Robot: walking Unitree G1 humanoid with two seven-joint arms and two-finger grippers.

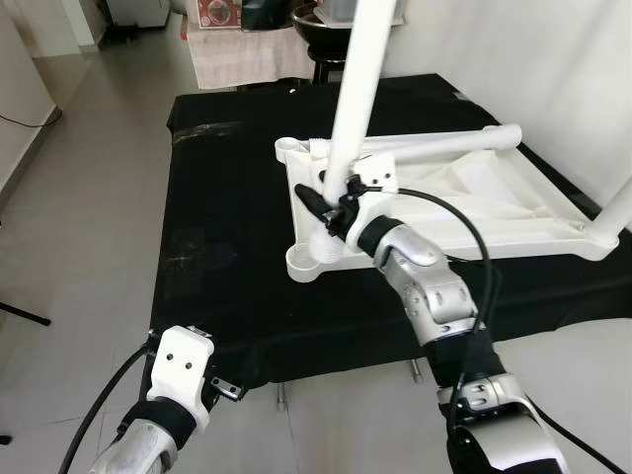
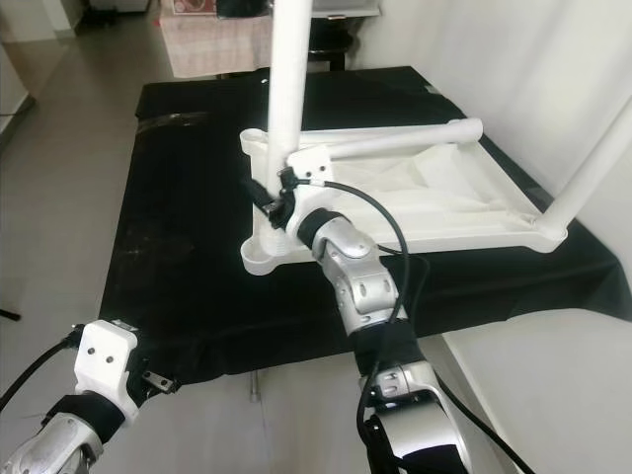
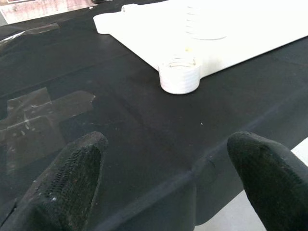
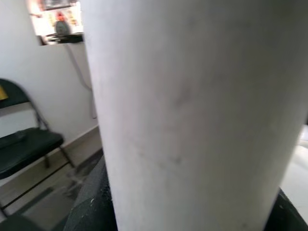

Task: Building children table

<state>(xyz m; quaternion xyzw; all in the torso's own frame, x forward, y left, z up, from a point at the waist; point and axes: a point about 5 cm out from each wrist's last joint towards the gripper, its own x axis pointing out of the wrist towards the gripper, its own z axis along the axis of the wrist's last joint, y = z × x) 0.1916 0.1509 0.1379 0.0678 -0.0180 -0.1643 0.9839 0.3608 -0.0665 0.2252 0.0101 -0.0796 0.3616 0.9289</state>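
Note:
A white children's table (image 1: 494, 212) lies upside down on a black cloth (image 1: 227, 227). My right gripper (image 1: 331, 202) is shut on a white table leg (image 1: 360, 79), holding it upright near the table's near-left part. That leg (image 4: 187, 110) looms close in the right wrist view. A second leg (image 1: 444, 143) lies across the underside, and a third (image 1: 614, 207) stands in the right corner. An empty round socket (image 3: 179, 77) sits at the near corner. My left gripper (image 3: 166, 178) hovers open at the cloth's front edge, its fingertips (image 3: 72, 178) wide apart.
Clear tape patches (image 3: 43, 110) stick to the cloth near the left gripper. A black folding chair (image 4: 24, 139) stands by the wall. A cloth-draped stand (image 1: 247, 54) sits beyond the far edge. A white wall runs along the right side.

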